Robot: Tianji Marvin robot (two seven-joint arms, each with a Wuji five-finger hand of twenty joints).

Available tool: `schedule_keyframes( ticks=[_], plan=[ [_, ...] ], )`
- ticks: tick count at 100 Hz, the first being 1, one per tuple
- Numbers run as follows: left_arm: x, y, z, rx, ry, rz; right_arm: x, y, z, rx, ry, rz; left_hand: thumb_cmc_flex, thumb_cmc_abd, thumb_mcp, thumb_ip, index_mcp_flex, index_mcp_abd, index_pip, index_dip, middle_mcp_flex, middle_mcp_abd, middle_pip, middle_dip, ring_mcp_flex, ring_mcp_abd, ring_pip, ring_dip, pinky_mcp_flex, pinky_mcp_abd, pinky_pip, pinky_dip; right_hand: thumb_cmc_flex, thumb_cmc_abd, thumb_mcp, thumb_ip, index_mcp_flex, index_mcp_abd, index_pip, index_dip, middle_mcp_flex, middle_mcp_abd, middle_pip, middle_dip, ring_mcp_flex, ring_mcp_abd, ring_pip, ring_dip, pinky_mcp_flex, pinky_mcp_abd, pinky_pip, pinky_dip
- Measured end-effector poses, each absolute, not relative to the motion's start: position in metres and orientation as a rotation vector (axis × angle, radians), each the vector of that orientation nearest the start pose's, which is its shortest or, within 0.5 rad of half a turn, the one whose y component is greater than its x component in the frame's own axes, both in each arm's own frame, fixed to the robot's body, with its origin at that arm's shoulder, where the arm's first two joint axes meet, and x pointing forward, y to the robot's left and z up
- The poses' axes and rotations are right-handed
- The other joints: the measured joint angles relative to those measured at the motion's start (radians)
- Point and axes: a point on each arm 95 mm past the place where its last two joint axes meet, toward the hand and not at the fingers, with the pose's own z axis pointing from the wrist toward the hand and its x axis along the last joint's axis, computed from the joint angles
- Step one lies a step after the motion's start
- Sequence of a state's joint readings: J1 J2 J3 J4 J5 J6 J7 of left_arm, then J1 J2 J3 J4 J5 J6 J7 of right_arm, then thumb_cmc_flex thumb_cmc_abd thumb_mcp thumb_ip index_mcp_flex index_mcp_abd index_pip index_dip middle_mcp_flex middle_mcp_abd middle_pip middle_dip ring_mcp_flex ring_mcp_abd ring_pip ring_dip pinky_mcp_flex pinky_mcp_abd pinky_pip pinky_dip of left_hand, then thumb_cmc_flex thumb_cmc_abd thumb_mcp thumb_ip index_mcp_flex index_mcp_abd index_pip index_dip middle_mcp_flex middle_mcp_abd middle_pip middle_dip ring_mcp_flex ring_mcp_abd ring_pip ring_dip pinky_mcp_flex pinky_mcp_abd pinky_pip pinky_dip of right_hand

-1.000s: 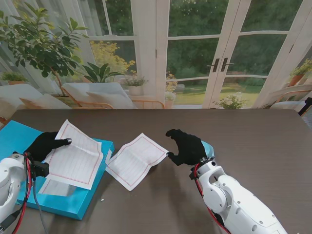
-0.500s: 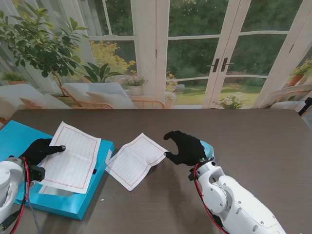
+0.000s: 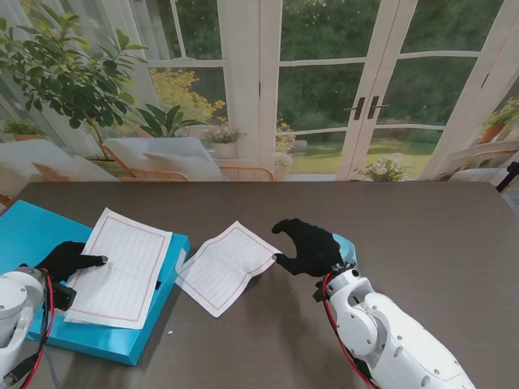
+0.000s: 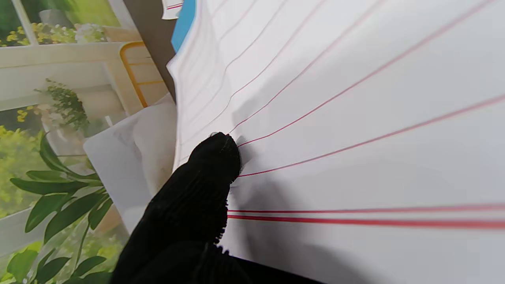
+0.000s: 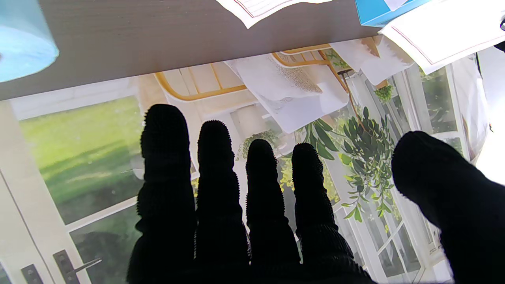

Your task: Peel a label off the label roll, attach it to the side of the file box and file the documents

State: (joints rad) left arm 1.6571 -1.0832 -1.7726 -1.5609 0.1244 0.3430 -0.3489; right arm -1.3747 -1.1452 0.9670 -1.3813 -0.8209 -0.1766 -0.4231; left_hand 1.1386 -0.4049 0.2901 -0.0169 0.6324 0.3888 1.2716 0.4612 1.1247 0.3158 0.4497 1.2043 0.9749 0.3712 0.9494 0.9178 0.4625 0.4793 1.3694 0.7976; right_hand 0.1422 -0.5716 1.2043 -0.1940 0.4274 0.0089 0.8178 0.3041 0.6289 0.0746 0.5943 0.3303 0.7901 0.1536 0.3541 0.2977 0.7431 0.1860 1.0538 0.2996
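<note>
My left hand holds the ruled sheet that sits on the blue file box at my left. My thumb presses down on the paper near its left edge; my other fingers are under the sheet pinching it. The sheet stops short of the box's near edge and rests on another sheet, so it is laid there rather than filed inside.

My right hand holds nothing. Its fingers are straight and side by side, the thumb held wide, and the thumb side is at the near corner of the second sheet, which lies on the table between the box and this hand. The light blue label roll is just behind my right hand, mostly hidden by it.

The risks, as I judge them: with only one edge pinched, the sheet on the box could slide or pivot off the edge if I drag sideways. If I push the second sheet by its corner it may buckle or crease rather than lift. Sweeping my right hand back could knock the roll and send it rolling away.
</note>
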Motion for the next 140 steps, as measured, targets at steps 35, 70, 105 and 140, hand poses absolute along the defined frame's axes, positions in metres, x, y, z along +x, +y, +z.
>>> schedule_keyframes(
  ticks=[35,70,105,140],
  plan=[
    [0.385,0.217,-0.319,-2.299,0.649,-1.275,0.420,0.062,-0.329,1.077,1.303,1.944,0.000,0.001,0.000,0.000,-0.008,0.000,0.005,0.000,0.000,0.000,0.000,0.001,-0.001,0.000,0.001,0.000,-0.001,0.000,0.000,0.006,0.000,0.013,0.000,0.000,0.000,0.004,0.000,0.000,0.011,0.000,0.008,0.000,0.001,0.000,0.009,0.000,0.000,0.000,0.000,0.000],
    [0.388,0.217,-0.330,-2.199,0.586,-1.261,0.419,0.063,-0.331,1.085,1.319,1.955,0.000,0.001,0.000,0.000,-0.011,0.000,0.005,0.001,-0.013,0.000,-0.001,0.001,-0.043,0.007,0.001,-0.002,-0.039,-0.001,0.000,0.007,-0.008,0.025,-0.001,0.000,0.000,0.006,0.000,0.000,0.011,0.000,0.008,0.000,0.001,0.000,0.012,0.000,0.000,0.000,0.000,0.000],
    [0.393,0.210,-0.340,-2.176,0.651,-1.197,0.418,0.063,-0.333,1.095,1.334,1.963,0.000,0.003,0.000,0.000,-0.021,0.000,0.011,0.006,-0.026,0.000,-0.001,0.003,-0.044,0.007,0.001,-0.011,-0.040,-0.002,0.000,0.007,-0.008,0.040,-0.001,0.000,0.000,0.007,0.000,0.000,0.011,0.000,0.008,0.000,0.001,0.000,0.012,0.005,0.000,0.000,0.000,0.000],
    [0.394,0.207,-0.346,-2.195,0.706,-1.102,0.418,0.063,-0.335,1.106,1.345,1.971,0.000,0.003,0.002,0.000,-0.083,-0.011,-0.125,0.046,-0.131,-0.004,-0.017,-0.002,-0.100,0.007,0.001,-0.026,-0.070,-0.035,0.000,0.007,-0.008,0.040,-0.001,0.000,-0.001,0.012,0.000,0.000,0.011,0.000,0.008,0.000,0.001,0.000,0.012,0.005,0.000,0.000,0.000,0.000]
  ],
)
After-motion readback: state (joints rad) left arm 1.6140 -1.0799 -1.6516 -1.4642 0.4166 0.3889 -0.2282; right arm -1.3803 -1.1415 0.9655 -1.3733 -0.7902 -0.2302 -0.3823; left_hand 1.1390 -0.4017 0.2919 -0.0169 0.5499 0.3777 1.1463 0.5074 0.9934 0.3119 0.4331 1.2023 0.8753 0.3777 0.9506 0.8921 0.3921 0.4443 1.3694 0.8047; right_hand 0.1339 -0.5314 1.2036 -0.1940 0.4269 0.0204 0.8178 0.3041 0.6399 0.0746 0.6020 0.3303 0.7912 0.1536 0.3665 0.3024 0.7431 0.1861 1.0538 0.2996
